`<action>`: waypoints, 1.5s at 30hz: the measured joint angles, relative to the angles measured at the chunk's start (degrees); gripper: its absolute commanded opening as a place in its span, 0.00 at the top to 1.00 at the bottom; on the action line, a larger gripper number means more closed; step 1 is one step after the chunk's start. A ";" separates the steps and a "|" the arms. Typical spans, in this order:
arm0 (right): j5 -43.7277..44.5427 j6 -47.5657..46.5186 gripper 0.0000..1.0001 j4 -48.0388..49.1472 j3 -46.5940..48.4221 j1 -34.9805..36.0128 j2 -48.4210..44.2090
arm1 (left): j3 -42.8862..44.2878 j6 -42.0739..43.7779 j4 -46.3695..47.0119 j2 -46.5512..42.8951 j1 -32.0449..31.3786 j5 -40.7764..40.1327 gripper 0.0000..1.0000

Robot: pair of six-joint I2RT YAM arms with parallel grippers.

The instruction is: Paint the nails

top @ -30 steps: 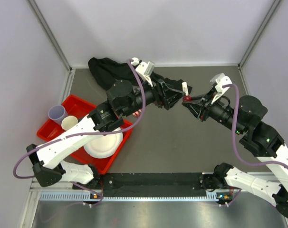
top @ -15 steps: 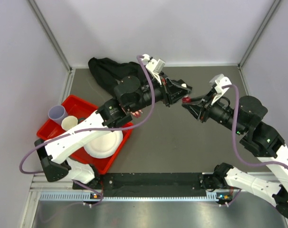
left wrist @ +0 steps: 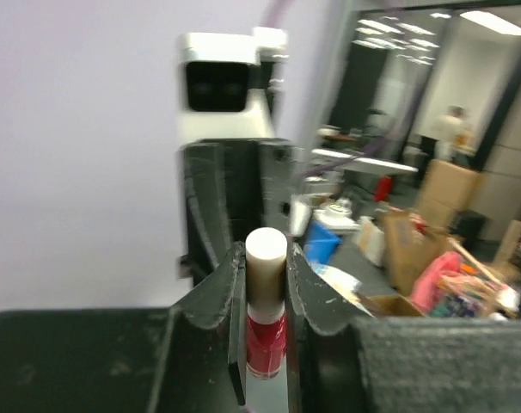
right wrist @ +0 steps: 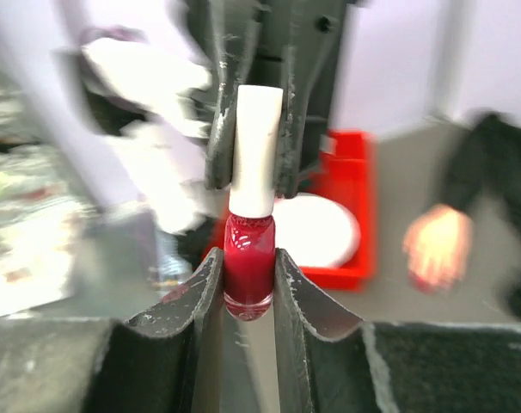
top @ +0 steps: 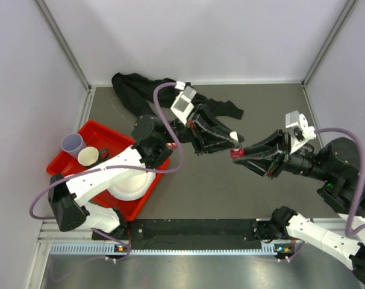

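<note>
A small red polish bottle point(right wrist: 248, 258) is held in the air between both arms. My right gripper point(right wrist: 248, 267) is shut on its red glass body point(top: 235, 155). My left gripper point(left wrist: 266, 262) is shut on its white cap point(left wrist: 266, 258), reaching in from the left point(top: 232, 141) opposite my right gripper point(top: 238, 155). The pale mannequin hand point(right wrist: 437, 245) with its black sleeve point(right wrist: 493, 163) lies on the table, blurred in the right wrist view. The nails cannot be made out there. In the top view my left arm hides the hand.
A red tray point(top: 68, 165) at the left holds a white plate point(top: 131, 183) and two cups point(top: 72, 143) point(top: 88, 156). Black fabric point(top: 137, 90) is bunched at the back of the grey table point(top: 218, 192). Pale walls close in left, right and behind.
My left gripper has closed on the white cap. Both grippers and the bottle have moved nearer, toward the table's middle, and my right arm has risen a little.
</note>
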 measured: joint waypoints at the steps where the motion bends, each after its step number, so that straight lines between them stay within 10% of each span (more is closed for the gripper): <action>1: -3.32 1.77 1.00 2.16 -0.26 0.02 0.13 | -0.70 -3.34 6.10 0.66 -0.07 2.25 1.00; 8: -16.72 11.30 1.00 11.32 -1.99 0.17 2.16 | -0.81 -17.03 25.77 4.22 -1.18 8.70 0.83; 18: -3.61 1.92 1.00 5.38 -0.37 0.11 2.01 | 2.97 13.62 -24.26 -11.37 -2.56 -10.95 0.04; 29: 17.44 -9.20 1.00 -1.07 2.93 0.11 5.92 | 10.19 13.97 -44.04 -8.85 -2.45 -40.02 0.28; 45: 25.33 -11.54 1.00 -2.51 2.93 0.11 7.58 | 12.15 8.35 -44.92 -3.37 -2.43 -42.73 0.25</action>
